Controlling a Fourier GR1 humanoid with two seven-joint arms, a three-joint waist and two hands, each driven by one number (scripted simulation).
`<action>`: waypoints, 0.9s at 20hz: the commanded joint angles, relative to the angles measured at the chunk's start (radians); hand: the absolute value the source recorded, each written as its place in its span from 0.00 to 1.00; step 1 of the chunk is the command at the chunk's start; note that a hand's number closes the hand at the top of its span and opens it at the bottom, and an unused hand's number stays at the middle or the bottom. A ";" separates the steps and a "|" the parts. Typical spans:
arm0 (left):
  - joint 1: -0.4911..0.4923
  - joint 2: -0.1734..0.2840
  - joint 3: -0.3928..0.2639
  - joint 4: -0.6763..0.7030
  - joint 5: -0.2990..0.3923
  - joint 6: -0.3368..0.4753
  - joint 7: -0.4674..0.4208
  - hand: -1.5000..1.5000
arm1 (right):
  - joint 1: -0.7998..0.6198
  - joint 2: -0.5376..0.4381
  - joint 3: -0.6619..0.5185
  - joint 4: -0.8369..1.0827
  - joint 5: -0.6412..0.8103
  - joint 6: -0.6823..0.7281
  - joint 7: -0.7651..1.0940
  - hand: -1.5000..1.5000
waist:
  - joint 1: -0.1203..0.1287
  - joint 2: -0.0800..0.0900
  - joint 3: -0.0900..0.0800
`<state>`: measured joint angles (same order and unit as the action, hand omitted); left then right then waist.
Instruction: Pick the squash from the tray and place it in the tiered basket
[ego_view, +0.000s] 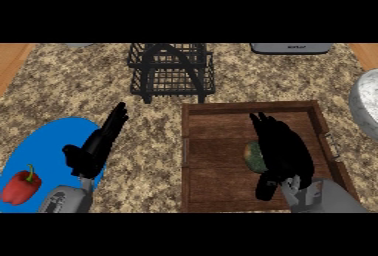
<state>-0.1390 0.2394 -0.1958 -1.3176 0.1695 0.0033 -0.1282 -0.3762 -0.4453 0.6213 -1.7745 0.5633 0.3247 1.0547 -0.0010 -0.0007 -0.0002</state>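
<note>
On the speckled tabletop, right hand covers the squash in the lower-right tray, fingers seemingly curling around it; left hand open at lower left.

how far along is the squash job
Done: nothing delivered; the tiered basket shows no squash. In hand: the right hand is over the squash, which sits in the tray. Left: lift and carry it to the basket. The left hand rests open.

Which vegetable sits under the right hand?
The green squash in the wooden tray, part-hidden under the right hand; the red pepper lies on the blue plate.
</note>
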 joint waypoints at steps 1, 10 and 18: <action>0.000 -0.026 0.001 0.012 -0.029 0.013 0.002 0.50 | 0.067 0.003 -0.027 0.011 0.050 0.021 0.043 0.00 | -0.002 0.000 0.000; 0.046 -0.052 0.003 -0.118 -0.058 0.001 0.083 0.50 | 0.098 0.114 -0.091 0.133 0.150 0.034 -0.088 0.00 | 0.005 0.000 0.000; 0.013 -0.067 0.051 -0.027 -0.066 -0.042 0.039 0.50 | 0.136 0.108 -0.153 0.133 0.221 -0.080 -0.342 1.00 | -0.001 0.001 0.000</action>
<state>-0.1103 0.1879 -0.1571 -1.3709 0.1104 -0.0300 -0.0896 -0.2752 -0.3063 0.5029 -1.6244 0.7617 0.2805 0.8207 0.0020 -0.0006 -0.0006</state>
